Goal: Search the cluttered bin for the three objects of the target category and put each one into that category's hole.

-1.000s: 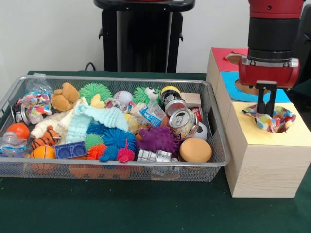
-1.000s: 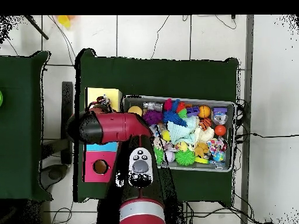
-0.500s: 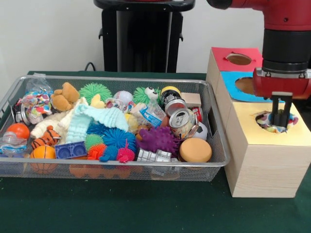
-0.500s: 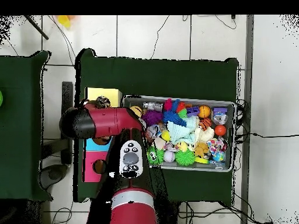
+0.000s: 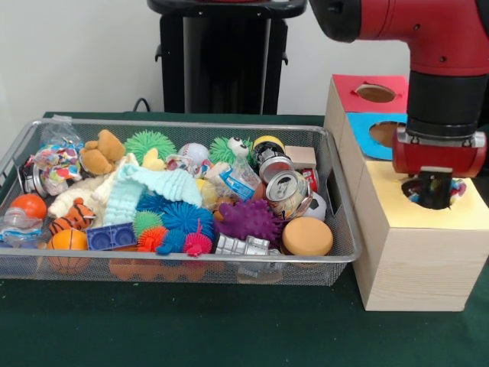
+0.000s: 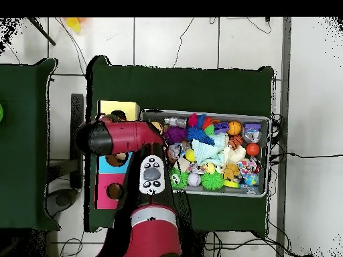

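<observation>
The wooden box (image 5: pixel 416 252), at the lower right of the front view, is placed beside the wire basket (image 5: pixel 191 264) so that each sorted item travels only a short way. Its top carries three coloured panels, yellow nearest, then blue, then red, each with a round hole.

The gripper (image 5: pixel 428 200) stands in the yellow hole (image 5: pixel 451 200), with its tips below the rim. Whether its fingers are spread or closed cannot be told, because the hole hides them. A scrap of patterned cloth (image 5: pixel 456 186), soft and multicoloured, shows at the hole's edge beside the gripper. This is judged to be the task item, now almost fully inside the hole; whether it is gripped or released cannot be told.

The basket occupies the left and centre of the frame. Its mesh walls keep the loose clutter together. The contents include:
- a smooth round tan sponge (image 5: pixel 307 236);
- a spiky purple rubber ball (image 5: pixel 249 220);
- a dented metal can (image 5: pixel 288 191);
- a folded mint knitted cloth (image 5: pixel 157 187);
- a brown plush bear (image 5: pixel 102 151).

The blue hole (image 5: pixel 386 134) and the red hole (image 5: pixel 376 93) lie further back.
</observation>
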Robot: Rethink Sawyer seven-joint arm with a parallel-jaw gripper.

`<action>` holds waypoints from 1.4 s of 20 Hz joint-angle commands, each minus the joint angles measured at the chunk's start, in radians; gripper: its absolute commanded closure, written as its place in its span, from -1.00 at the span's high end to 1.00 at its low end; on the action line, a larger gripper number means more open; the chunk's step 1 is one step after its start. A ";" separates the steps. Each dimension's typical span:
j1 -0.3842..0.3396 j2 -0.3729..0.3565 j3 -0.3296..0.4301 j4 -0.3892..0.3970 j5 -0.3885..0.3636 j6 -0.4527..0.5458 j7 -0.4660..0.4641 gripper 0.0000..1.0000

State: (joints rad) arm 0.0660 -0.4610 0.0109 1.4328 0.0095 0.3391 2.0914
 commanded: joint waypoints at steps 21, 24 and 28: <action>-0.041 -0.153 0.086 0.113 0.012 0.119 0.054 -1.00; -0.018 -0.218 0.050 0.119 0.021 0.215 0.060 -1.00; -0.015 -0.273 0.028 0.105 0.025 0.328 0.060 -1.00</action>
State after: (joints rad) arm 0.0548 -0.6182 0.0194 1.4709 0.0097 0.4639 2.0914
